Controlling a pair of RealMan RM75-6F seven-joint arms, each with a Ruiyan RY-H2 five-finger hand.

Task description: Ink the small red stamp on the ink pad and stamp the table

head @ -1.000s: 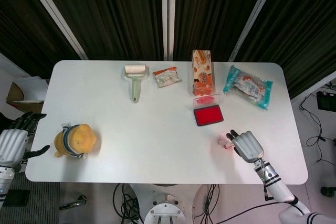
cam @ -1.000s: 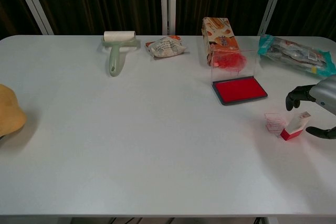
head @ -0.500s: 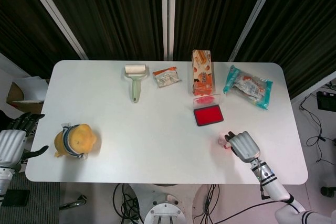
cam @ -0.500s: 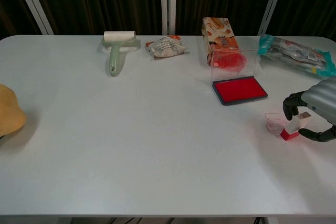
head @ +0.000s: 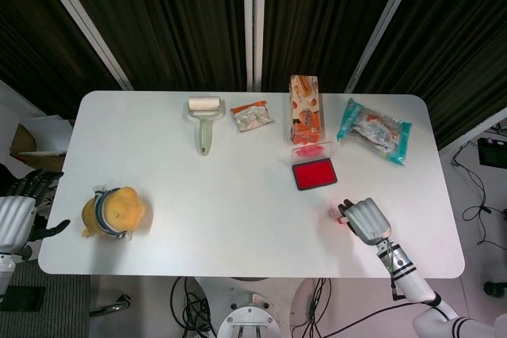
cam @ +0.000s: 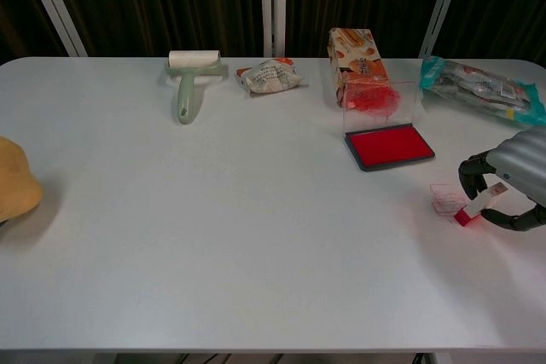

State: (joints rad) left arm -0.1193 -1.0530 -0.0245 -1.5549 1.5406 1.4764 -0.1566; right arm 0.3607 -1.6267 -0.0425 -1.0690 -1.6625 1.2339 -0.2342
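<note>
Since 1 s ago my right hand (cam: 510, 178) has come in over the small red stamp (cam: 477, 205) and curled around it; earlier the fingers were spread beside it, w/ the stamp standing clear. Now, in the chest view, fingers wrap the stamp's pale top from above and the thumb (cam: 512, 220) sits below, so I'm gripping it; the stamp is tilted, its red base low at the left, at or just above the table (cam: 256, 236), can't tell if it touches. Head view shows the same hand (head: 364, 220) covering most of the stamp (head: 342, 216), only a bit of red/pink peeking out at the fingertips. Red ink marks are on the table just left of the stamp, apart from it. Ink pad (cam: 389, 146) is open, red face up, lid (cam: 380, 98) standing behind it, near the stamp but not touching, further back on the table. Left hand (head: 17, 218) is off the table's left edge, fingers apart, holding nothing. Elsewhere: lint roller (cam: 189, 78), snack packet (cam: 269, 75), orange box (cam: 358, 66), teal bag (cam: 479, 87), yellow plush toy (head: 112, 212) near the left front edge.
</note>
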